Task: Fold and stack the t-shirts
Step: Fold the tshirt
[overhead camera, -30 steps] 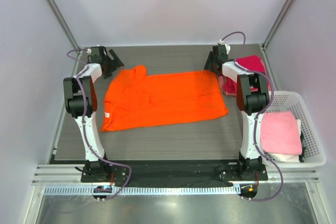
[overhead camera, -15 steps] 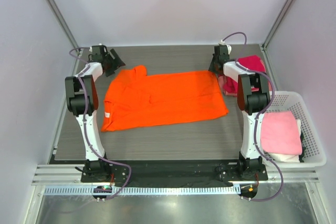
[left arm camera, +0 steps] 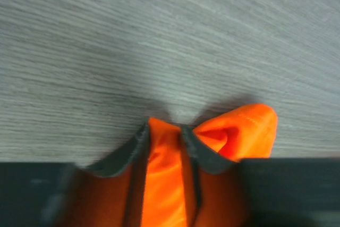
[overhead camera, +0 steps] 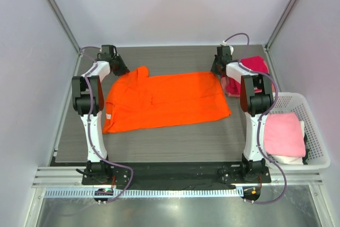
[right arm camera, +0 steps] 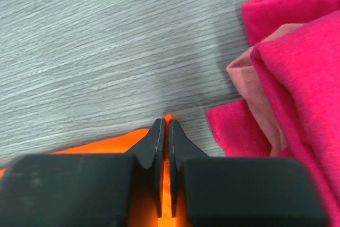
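- Looking down from above, I see the orange t-shirt (overhead camera: pixel 164 102) spread flat in the middle of the surface (overhead camera: pixel 175 142), its long axis running from 9 to 3 o'clock, with what I take for the neck end toward 9
- The left gripper (left arm camera: pixel 164 131) sits at the shirt's 11 o'clock corner; its wrist view shows it pinching a fold of orange cloth between its fingers, with a bunched bit poking out beside them
- The right gripper (right arm camera: pixel 163 126) is at the 1 o'clock corner, fingers pressed almost together with a sliver of the orange corner clamped between them
- A magenta-red shirt (overhead camera: pixel 254 66) is heaped just beside that gripper toward 3 o'clock, near the orange corner but not touching it; a pale pink shirt (overhead camera: pixel 284 134) lies in the basket (overhead camera: pixel 314 111) off at 4 o'clock
- What matters next, as I judge it: both grips are on the far edge, so the whole body of the shirt lies toward 6 o'clock from both grippers; a fold would carry that edge toward 6, across the short axis, each arm minding its own corner and moving level with the other
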